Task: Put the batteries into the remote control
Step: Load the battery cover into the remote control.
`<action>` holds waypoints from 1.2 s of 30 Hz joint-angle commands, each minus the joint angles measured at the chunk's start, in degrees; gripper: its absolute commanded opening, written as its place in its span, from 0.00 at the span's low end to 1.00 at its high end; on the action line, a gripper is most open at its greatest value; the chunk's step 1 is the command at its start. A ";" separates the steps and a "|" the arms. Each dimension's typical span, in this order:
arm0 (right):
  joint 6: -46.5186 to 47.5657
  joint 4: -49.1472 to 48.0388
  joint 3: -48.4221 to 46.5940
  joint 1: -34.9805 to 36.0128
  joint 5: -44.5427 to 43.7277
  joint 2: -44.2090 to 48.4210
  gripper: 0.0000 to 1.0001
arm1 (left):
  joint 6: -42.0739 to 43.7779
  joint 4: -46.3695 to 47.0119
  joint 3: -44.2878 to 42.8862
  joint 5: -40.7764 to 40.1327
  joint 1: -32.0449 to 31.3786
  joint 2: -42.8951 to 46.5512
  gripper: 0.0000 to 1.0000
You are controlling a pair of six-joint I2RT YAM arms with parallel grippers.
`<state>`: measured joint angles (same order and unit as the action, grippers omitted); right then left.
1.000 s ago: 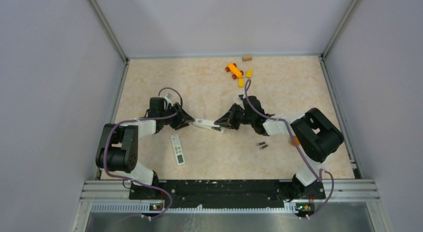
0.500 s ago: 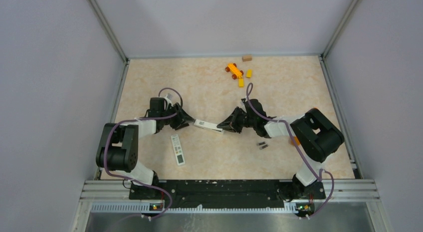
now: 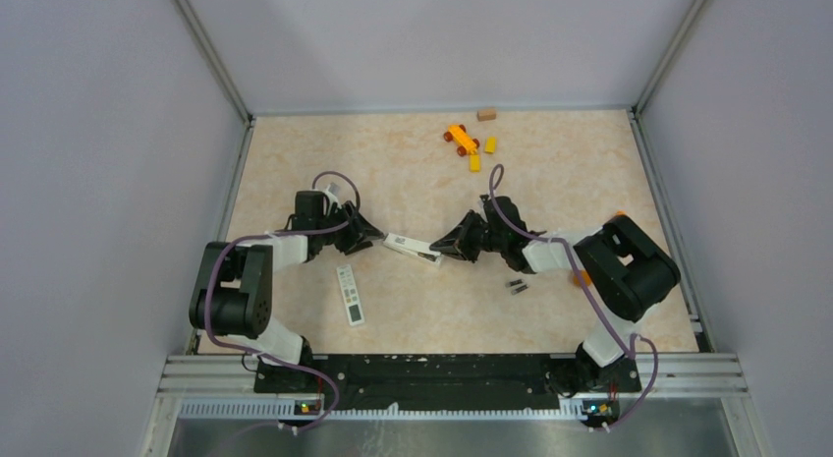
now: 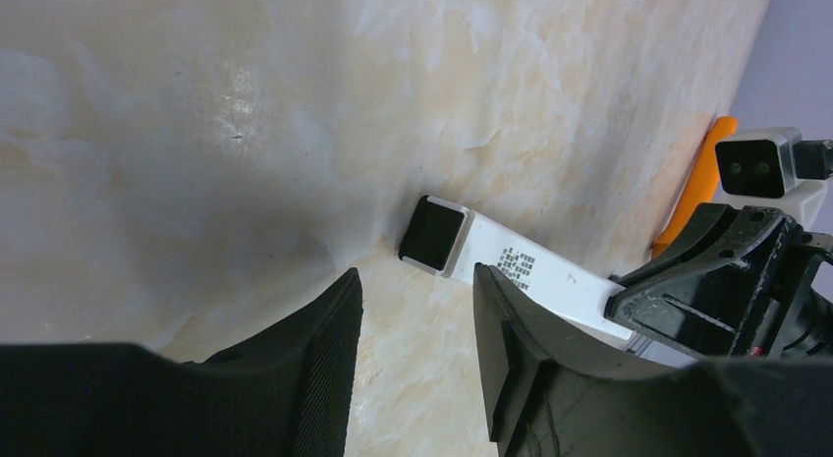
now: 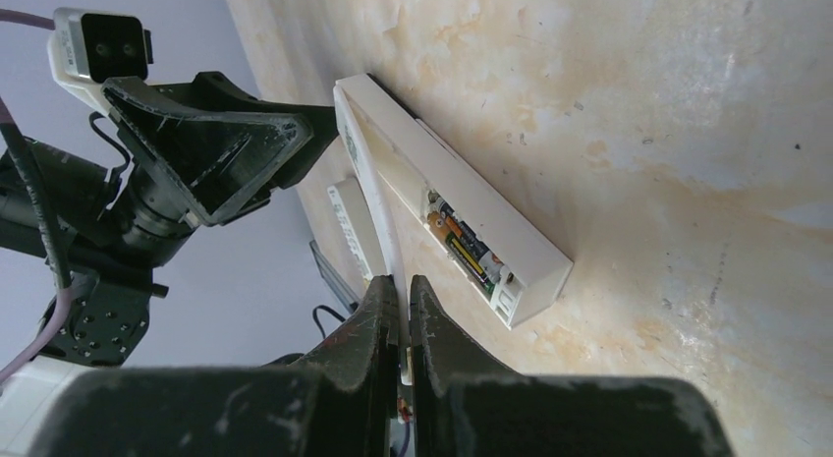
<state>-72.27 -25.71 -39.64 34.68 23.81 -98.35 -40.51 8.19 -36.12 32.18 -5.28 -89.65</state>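
The white remote control (image 3: pixel 413 247) lies mid-table between my two grippers. In the right wrist view its body (image 5: pixel 511 243) lies back up with the compartment open, and cells (image 5: pixel 460 243) show inside. My right gripper (image 5: pixel 405 280) is shut on the thin white back cover (image 5: pixel 378 206), held on edge along the remote's side. In the top view this gripper (image 3: pixel 447 249) sits at the remote's right end. My left gripper (image 4: pixel 417 280) is open, and the remote's dark end (image 4: pixel 432 233) lies just beyond its tips. Two dark batteries (image 3: pixel 517 284) lie on the table right of the remote.
A second white remote with buttons (image 3: pixel 350 295) lies near the left arm and also shows in the right wrist view (image 5: pixel 349 221). Orange and yellow toy blocks (image 3: pixel 467 142) and a wooden block (image 3: pixel 486 113) sit at the back. Grey walls enclose the table.
My right gripper has shifted slightly to the right and toward the near side with the cover. The remote has turned a little. The left arm has not moved.
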 commanded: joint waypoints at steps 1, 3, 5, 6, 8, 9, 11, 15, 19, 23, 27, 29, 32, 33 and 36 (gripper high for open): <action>-1.13 0.82 0.65 -0.75 -3.94 1.82 0.00 | 0.62 2.45 -2.16 0.91 0.09 -0.75 0.49; -0.36 2.42 0.17 -0.75 -3.98 2.10 0.00 | 0.64 2.43 -2.25 0.91 0.09 -0.88 0.49; 0.69 4.44 -0.36 -0.60 -3.96 2.40 0.00 | 0.60 2.55 -2.28 1.10 0.09 -1.09 0.50; 1.11 5.70 -0.55 -0.46 -4.07 2.62 0.00 | 0.55 2.64 -2.31 1.18 0.02 -1.20 0.50; 1.80 7.96 -1.06 0.13 -4.52 2.96 0.00 | 0.59 3.00 -2.39 1.20 -0.12 -1.55 0.50; 1.94 9.02 -1.28 0.50 -4.79 3.16 0.00 | 0.54 3.10 -2.38 1.15 -0.27 -1.72 0.51; 1.94 11.30 -1.60 1.32 -5.71 3.47 0.00 | 0.52 3.68 -2.40 1.02 -0.49 -1.99 0.51; 1.32 14.55 -2.37 3.17 -8.31 3.89 0.00 | 0.54 5.15 -2.51 0.61 -1.08 -2.36 0.52; -0.03 17.28 -2.56 4.29 -11.36 4.27 0.00 | 0.42 6.67 -2.69 0.55 -1.72 -2.40 0.53; -1.29 19.44 -2.37 4.77 -13.85 4.66 0.00 | 1.10 7.09 -2.92 0.37 -2.22 -2.27 0.54; -1.51 21.38 -2.54 4.87 -15.03 4.96 0.00 | 1.67 7.16 -2.97 0.44 -2.62 -2.45 0.54; -1.56 22.17 -2.63 4.96 -15.33 5.09 0.00 | 2.11 7.16 -3.05 0.41 -2.87 -2.70 0.55; -1.98 23.34 -2.69 5.28 -15.78 5.22 0.00 | 3.43 7.01 -3.52 0.74 -3.46 -3.43 0.55; -2.33 23.53 -2.57 5.50 -16.13 5.38 0.00 | 4.53 6.34 -4.05 0.73 -3.62 -3.69 0.55; -3.18 24.02 -2.48 6.07 -17.00 5.73 0.00 | 8.40 3.79 -5.46 0.26 -3.99 -4.12 0.55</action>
<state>-74.85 -10.20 -42.11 39.79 11.97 -93.62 -37.69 12.51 -38.46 32.32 -8.69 -93.23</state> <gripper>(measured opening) 0.030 0.551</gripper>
